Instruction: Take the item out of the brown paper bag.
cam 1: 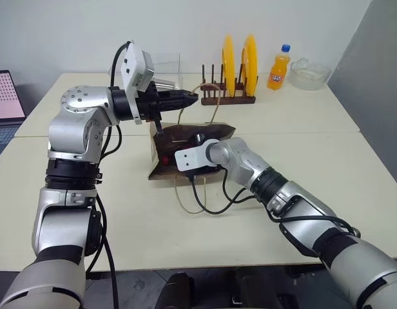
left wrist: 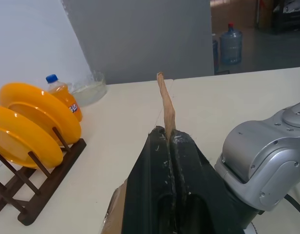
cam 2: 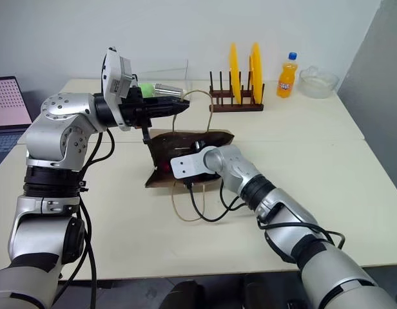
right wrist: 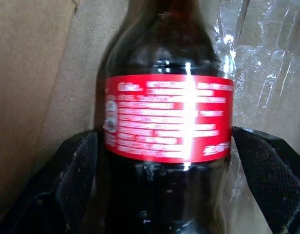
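The brown paper bag (cam 1: 218, 131) lies on its side in the middle of the table, its mouth towards me. My left gripper (cam 1: 189, 98) hovers above it, shut on one tan cord handle (left wrist: 165, 105), and holds the loop up. My right gripper (right wrist: 164, 139) reaches into the bag's mouth. In the right wrist view it is open, with a black finger (right wrist: 74, 180) on each side of the item (right wrist: 167, 117), a dark bottle with a red label lying inside the bag. I cannot tell whether the fingers touch the bottle.
A wooden rack with two yellow plates (cam 1: 240, 64) stands at the back of the table. To its right are an orange soda bottle (cam 1: 278, 69) and a glass bowl (cam 1: 309, 72). A laptop (cam 1: 5, 96) sits at far left. The bag's other handle (cam 1: 180, 193) lies on the table in front.
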Motion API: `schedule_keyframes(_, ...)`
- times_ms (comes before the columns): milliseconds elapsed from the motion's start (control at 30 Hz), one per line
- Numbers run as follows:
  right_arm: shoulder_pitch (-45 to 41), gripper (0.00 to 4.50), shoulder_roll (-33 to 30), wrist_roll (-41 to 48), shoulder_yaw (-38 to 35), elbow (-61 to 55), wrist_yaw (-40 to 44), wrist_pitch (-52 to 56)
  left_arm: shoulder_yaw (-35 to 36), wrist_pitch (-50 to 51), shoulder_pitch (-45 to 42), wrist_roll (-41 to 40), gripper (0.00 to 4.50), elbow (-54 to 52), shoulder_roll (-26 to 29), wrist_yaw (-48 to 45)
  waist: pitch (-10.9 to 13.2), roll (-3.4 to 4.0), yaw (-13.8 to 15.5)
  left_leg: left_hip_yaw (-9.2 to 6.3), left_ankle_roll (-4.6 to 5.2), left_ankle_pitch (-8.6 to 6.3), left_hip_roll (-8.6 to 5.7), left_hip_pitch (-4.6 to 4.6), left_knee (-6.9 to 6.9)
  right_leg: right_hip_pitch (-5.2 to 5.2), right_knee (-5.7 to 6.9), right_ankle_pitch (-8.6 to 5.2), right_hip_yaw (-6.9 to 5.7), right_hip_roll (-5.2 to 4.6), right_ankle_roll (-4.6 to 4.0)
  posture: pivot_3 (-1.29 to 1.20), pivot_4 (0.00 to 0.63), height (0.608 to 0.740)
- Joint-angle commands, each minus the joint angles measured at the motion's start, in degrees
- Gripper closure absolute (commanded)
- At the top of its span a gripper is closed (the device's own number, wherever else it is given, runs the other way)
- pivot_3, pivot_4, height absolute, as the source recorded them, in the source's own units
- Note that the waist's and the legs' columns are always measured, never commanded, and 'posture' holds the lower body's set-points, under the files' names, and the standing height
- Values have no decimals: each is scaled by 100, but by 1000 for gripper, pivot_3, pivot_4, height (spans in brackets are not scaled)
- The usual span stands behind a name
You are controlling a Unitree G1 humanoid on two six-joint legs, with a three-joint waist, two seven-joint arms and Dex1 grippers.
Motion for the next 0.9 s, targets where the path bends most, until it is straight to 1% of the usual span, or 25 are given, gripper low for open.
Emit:
schedule_keyframes(33, 100, 892, -50, -105, 58, 474, -8, 40, 70, -68, -67, -36, 4500, -270, 49, -1, 0, 0, -1, 0, 0, 0, 0, 0, 0, 0, 1, 0, 0, 1, 0, 0, 150, 740)
schedule_keyframes(67, 101, 1234, -52, -75, 26, 441, 13, 36, 67, -63, -61, -32, 4500, -282, 54, 6, 0, 0, 0, 0, 0, 0, 1, 0, 0, 0, 1, 0, 0, 1, 0, 0, 150, 740)
schedule_keyframes(100, 104, 1375, -59, -50, 0, 392, 31, 30, 64, -63, -56, -25, 4500, -290, 59, 13, 0, 0, 2, 0, -1, 0, 1, 0, 0, -1, 1, 0, 0, 1, -1, 0, 150, 740)
schedule_keyframes(167, 100, 1377, -69, -33, -21, 340, 41, 6, 60, -69, -61, -12, 4500, -279, 59, 20, 0, 0, 2, 0, 0, 0, 1, -1, 0, -1, 1, 0, 0, 1, -1, 0, 150, 740)
schedule_keyframes(267, 134, 1377, -120, 48, -120, -78, 123, 19, 40, -110, -59, 37, 4500, -249, 61, 31, 0, 0, 5, -1, -1, 0, 1, -5, 0, -3, 0, 0, 0, 1, -1, 0, 150, 740)
schedule_keyframes(367, 346, 1377, -260, 330, -398, -1240, 596, 286, 4, -191, -39, 124, 4500, -206, 61, 35, 1, 0, 17, -4, -1, 0, 0, -18, 0, -10, -2, 0, -3, 0, 0, 0, 150, 740)
schedule_keyframes(467, 705, 1377, -449, 700, -646, -2591, 1306, 691, -8, -275, -52, 206, 4500, -102, 36, 57, 1, 1, 14, -4, -2, 1, 0, -30, 0, -18, -8, 0, -3, 0, 0, 0, 150, 740)
schedule_keyframes(567, 858, 1377, -648, 1076, -844, -3526, 1857, 992, -4, -309, -72, 243, 4500, -38, 12, 64, 3, 2, 12, -4, -12, 6, 0, -50, -2, -37, -11, 0, -2, 0, 0, 0, 150, 740)
schedule_keyframes(667, 864, 1377, -751, 1330, -913, -3952, 2142, 1204, -9, -364, -104, 289, 4500, 41, 0, 42, 3, 2, 1, -4, -21, 11, 0, -78, -1, -65, -8, 1, -2, 0, 0, 0, 150, 740)
schedule_keyframes(900, 713, 1377, -1041, 1735, -1114, -4381, 2463, 1470, -30, -512, -179, 389, 4500, 220, -45, -2, 3, 2, 10, -7, -17, 9, 0, -80, 2, -66, -5, 1, -6, 0, 0, 0, 150, 740)
